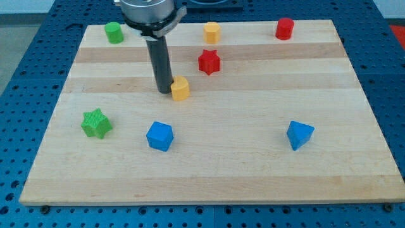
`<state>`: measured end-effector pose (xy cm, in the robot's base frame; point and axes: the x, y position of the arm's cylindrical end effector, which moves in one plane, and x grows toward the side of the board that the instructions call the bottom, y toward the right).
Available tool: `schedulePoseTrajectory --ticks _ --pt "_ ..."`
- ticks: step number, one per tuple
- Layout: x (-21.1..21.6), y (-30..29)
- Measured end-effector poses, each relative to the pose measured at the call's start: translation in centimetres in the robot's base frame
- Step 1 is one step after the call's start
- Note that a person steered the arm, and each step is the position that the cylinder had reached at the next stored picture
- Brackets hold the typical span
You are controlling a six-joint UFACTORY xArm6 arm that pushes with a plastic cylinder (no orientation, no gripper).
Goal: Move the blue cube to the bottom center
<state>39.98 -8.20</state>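
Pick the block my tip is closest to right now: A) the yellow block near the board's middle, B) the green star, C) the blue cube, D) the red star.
A: my tip stands right beside the yellow block, on its left in the view and seemingly touching it, while the blue cube lies well below, toward the view's bottom, and the red star and green star sit farther off.

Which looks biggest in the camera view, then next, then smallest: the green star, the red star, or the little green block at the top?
1. Green star, though it sits nearer the view's bottom, which may enlarge it.
2. Red star.
3. Green block, farthest toward the view's top, so its true size is unsure.
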Motion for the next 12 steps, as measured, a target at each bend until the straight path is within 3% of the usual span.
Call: schedulePoseTrajectory --ticks 3,7,8,12 --pt "0.6 5.1" --pt "9.1 -4.0" --pt "12.9 -2.6" --pt "13.7 2.8"
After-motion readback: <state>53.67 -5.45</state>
